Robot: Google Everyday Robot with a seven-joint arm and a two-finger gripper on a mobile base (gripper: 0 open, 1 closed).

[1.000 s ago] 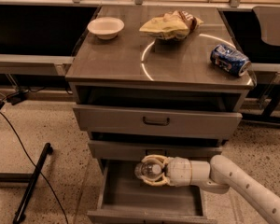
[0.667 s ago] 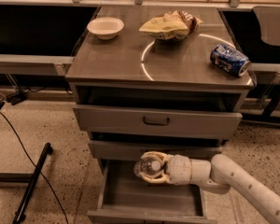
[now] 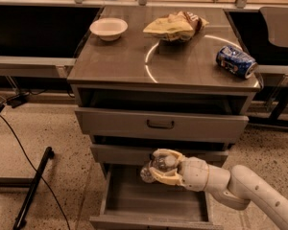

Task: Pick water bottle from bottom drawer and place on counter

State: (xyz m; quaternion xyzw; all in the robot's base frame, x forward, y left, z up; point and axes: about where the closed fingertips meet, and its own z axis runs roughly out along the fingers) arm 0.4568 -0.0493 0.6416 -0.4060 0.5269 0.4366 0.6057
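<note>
The water bottle [image 3: 158, 165], small and clear, lies sideways in my gripper [image 3: 159, 166], which is shut on it. The gripper holds it above the open bottom drawer [image 3: 134, 202], just in front of the middle drawer's face. My white arm reaches in from the lower right. The counter [image 3: 134, 61] is the glossy grey-brown cabinet top above, with a curved light reflection.
On the counter stand a white bowl [image 3: 108, 28] at back left, a crumpled chip bag [image 3: 175, 26] at back middle and a blue soda can [image 3: 236, 61] lying at right. The top drawer [image 3: 161, 124] is pulled slightly out. A black cable and stand [image 3: 33, 186] lie on the floor left.
My gripper has risen a little with the bottle, from inside the bottom drawer toward the middle drawer's front, and shifted slightly right.
</note>
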